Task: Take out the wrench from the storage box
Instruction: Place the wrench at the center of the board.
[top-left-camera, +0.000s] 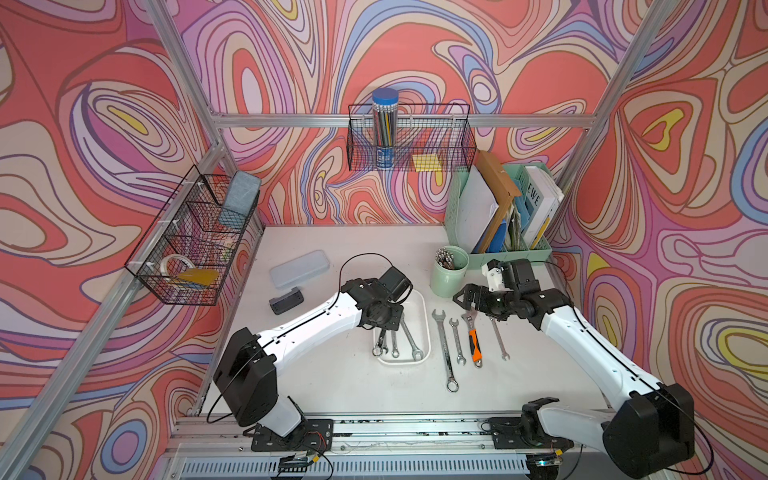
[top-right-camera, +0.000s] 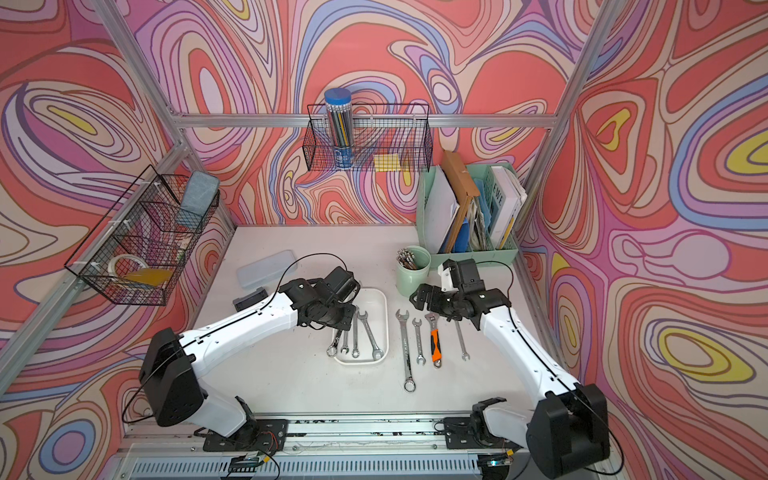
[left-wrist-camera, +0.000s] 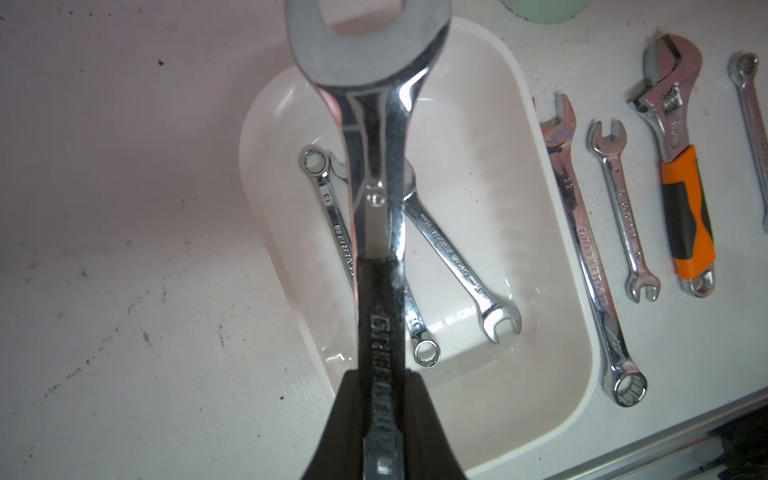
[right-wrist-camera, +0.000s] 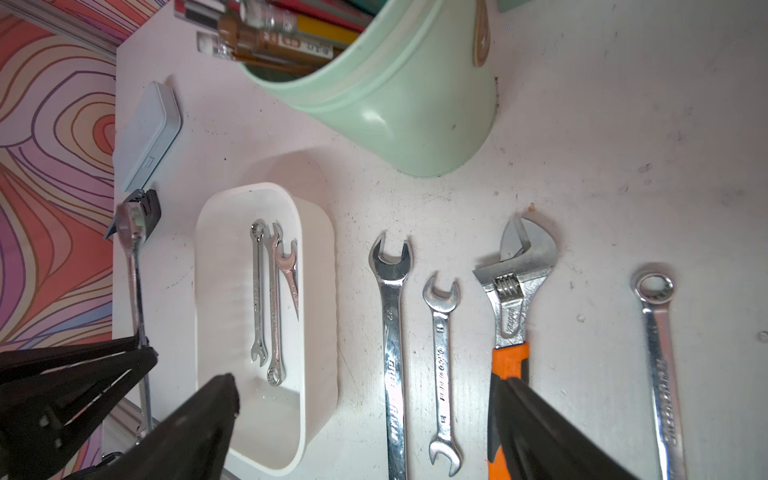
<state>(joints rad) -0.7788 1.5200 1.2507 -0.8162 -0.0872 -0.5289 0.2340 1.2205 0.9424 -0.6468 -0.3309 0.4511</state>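
Wrenches (top-left-camera: 444, 351) lie beside storage box (top-left-camera: 419, 316); left gripper (left-wrist-camera: 376, 419) pinches one wrench (left-wrist-camera: 374, 124), right gripper (top-left-camera: 464, 299) spread above them.

Robot lab cell: aluminium frame (top-left-camera: 291, 120), swirl-print backdrop (top-left-camera: 415, 50), left arm (top-left-camera: 307, 320), right arm (top-left-camera: 590, 349), base rail (top-left-camera: 415, 428).

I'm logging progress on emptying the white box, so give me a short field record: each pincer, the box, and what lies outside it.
left pincer: shut on a wrench, held up above the box contents
right pincer: open, empty, above the tools on the table
storage box: three small wrenches lie inside
table: long wrench, open-ended wrench, adjustable wrench, ring-end wrench, side by side beside the box
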